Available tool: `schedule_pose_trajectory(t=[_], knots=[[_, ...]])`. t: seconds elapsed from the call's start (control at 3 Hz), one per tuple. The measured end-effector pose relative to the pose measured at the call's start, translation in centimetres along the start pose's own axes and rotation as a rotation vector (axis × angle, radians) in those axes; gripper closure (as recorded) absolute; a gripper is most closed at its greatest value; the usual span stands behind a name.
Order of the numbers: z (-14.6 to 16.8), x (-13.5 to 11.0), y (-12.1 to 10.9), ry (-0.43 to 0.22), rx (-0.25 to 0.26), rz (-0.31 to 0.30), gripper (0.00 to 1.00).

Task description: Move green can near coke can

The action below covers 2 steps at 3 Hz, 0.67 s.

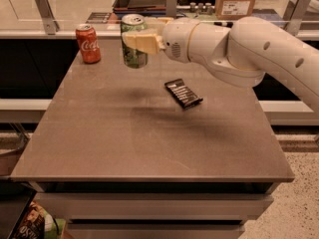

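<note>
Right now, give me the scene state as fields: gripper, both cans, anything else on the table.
gripper: shut on the green can, over the table's back left
green can: upright, held clear of the table
coke can: upright at the back left corner, left of the green can, with a gap between them
black packet: lying flat, right of both cans
status: green can not yet set down

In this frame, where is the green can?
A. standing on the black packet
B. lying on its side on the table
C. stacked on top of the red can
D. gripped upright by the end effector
D: the end effector is shut on the green can, holding it upright beside the red can; the black packet lies apart on the table.
</note>
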<state>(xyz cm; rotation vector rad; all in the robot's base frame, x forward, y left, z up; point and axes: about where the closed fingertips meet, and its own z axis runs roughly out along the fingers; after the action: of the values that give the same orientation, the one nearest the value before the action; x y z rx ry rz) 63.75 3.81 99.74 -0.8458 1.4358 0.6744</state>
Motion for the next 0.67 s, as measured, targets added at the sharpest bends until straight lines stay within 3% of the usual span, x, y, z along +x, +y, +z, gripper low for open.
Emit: schedule_pose_trajectory(t=[0.67], knots=[[6.0,0.8,-5.4,-0.022,0.003,-0.043,1.00]])
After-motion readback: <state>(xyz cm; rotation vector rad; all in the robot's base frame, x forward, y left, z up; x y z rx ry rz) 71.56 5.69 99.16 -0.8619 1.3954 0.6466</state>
